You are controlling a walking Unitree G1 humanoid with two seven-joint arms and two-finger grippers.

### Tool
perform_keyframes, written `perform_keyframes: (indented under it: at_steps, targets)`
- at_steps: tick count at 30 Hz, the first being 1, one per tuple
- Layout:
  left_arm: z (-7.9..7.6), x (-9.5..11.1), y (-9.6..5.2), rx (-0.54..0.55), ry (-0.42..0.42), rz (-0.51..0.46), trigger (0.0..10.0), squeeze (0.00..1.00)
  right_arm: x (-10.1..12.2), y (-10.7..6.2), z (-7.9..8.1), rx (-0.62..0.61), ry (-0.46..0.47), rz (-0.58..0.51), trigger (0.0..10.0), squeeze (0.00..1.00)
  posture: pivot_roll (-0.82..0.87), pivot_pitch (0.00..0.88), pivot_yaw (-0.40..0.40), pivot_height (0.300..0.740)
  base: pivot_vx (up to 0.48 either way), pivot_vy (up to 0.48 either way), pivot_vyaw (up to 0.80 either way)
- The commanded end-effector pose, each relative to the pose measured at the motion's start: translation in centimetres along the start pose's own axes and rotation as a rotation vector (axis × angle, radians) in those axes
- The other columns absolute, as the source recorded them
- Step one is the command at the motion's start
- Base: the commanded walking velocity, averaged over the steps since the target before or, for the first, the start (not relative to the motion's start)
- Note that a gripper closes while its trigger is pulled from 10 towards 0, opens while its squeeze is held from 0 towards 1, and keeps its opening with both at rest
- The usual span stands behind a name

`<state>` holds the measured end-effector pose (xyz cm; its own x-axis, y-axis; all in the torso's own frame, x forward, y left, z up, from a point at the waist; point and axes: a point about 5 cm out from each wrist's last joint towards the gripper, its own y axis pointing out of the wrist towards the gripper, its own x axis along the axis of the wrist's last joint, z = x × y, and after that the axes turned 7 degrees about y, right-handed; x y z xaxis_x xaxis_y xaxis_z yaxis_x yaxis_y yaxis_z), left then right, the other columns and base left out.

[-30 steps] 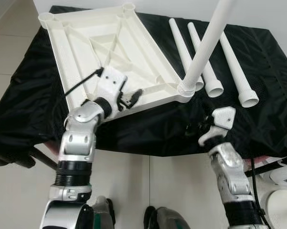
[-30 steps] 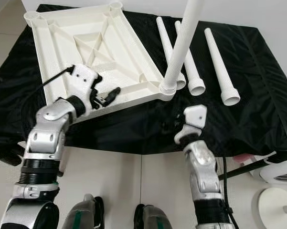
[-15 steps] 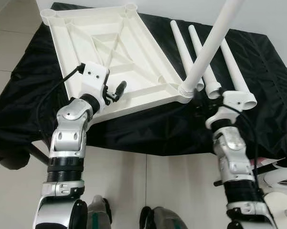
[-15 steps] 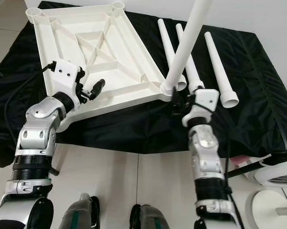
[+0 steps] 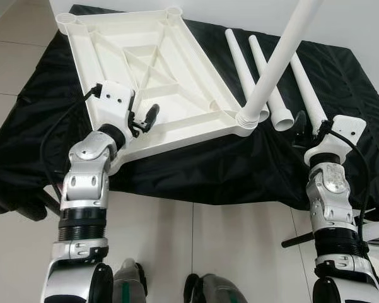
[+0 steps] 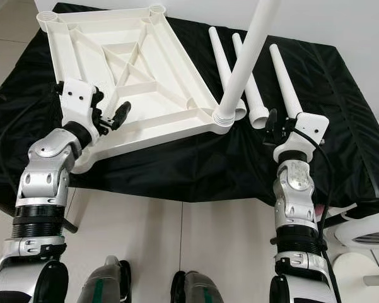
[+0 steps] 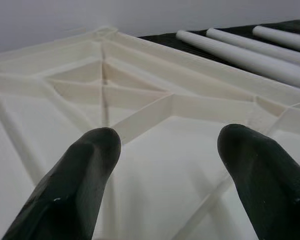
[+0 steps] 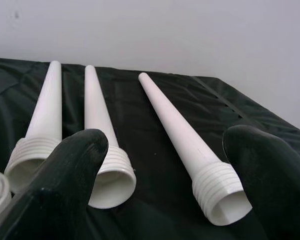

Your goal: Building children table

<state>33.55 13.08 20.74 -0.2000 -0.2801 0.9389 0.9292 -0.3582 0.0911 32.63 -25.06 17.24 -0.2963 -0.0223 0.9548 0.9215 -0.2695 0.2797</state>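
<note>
3 legs lie near the worktop's right edge; the right gripper, fingers apart, should close squarely above the nearest leg's threads.

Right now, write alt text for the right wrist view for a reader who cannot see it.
Three loose white table legs lie side by side on a black cloth, their threaded open ends toward the camera. The right gripper is open, and its two black fingers frame the legs without touching them. A plain pale wall stands behind.
</note>
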Motion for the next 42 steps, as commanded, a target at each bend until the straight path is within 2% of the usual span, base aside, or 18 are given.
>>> perform_keyframes:
  at_steps: [1, 6, 9, 12, 14, 17, 19, 21, 27, 35, 42]
  targets:
    - [-1.4, 0.5, 0.2, -0.034, 0.035, -0.014, 10.0, 0.0, 0.2, 0.4, -0.7, -0.035, -0.012, -0.011, 10.0, 0.0, 0.1, 0.101, -0.111, 0.74, 0.0, 0.0, 0.0]
    - [-2.3, 1.1, 0.5, -0.076, 0.043, -0.028, 10.0, 0.0, 0.3, 0.9, -0.5, -0.047, -0.012, -0.027, 10.0, 0.0, 0.09, 0.119, -0.101, 0.74, 0.0, 0.0, 0.0]
    - [-3.4, 2.3, 1.0, -0.16, 0.055, -0.06, 10.0, 0.0, 1.0, 1.8, -0.2, -0.06, -0.005, -0.046, 10.0, 0.0, 0.09, 0.157, -0.08, 0.74, 0.0, 0.0, 0.0]
    - [-3.7, 2.6, 1.0, -0.181, 0.059, -0.067, 10.0, 0.0, 1.0, 2.0, -0.2, -0.064, -0.002, -0.049, 10.0, 0.0, 0.09, 0.157, -0.08, 0.74, 0.0, 0.0, 0.0]
    - [-3.7, 3.2, 1.0, -0.209, 0.073, -0.08, 10.0, 0.0, 1.3, 2.1, -0.4, -0.087, 0.007, -0.062, 10.0, 0.0, 0.08, 0.19, -0.059, 0.74, 0.0, 0.0, 0.0]
    - [-3.7, 3.5, 1.0, -0.225, 0.085, -0.083, 10.0, 0.0, 1.4, 2.2, -0.6, -0.137, 0.057, -0.07, 10.0, 0.0, 0.08, 0.21, -0.047, 0.74, 0.0, 0.0, 0.0]
    - [-3.8, 3.8, 1.0, -0.234, 0.095, -0.089, 10.0, 0.0, 1.3, 2.1, -0.5, -0.163, 0.086, -0.068, 10.0, 0.0, 0.08, 0.223, -0.04, 0.74, 0.0, 0.0, 0.0]
    - [-4.0, 4.2, 1.0, -0.25, 0.107, -0.098, 10.0, 0.0, 0.9, 1.7, -0.3, -0.207, 0.161, -0.053, 10.0, 0.0, 0.08, 0.237, -0.032, 0.74, 0.0, 0.0, 0.0]
    - [-4.2, 5.1, 0.6, -0.278, 0.113, -0.113, 10.0, 0.0, -0.6, 0.0, -0.4, -0.225, 0.226, -0.01, 10.0, 0.0, 0.08, 0.276, -0.009, 0.74, 0.0, 0.0, 0.0]
    - [-4.0, 5.4, 0.2, -0.28, 0.117, -0.104, 10.0, 0.0, -0.9, -0.4, -1.0, -0.23, 0.251, -0.001, 10.0, 0.0, 0.09, 0.293, 0.004, 0.74, 0.0, 0.0, 0.0]
    - [-4.0, 5.2, -0.1, -0.279, 0.119, -0.088, 10.0, 0.0, -0.6, -0.1, -0.9, -0.206, 0.327, -0.012, 10.0, 0.0, 0.09, 0.299, 0.008, 0.74, 0.0, 0.0, 0.0]
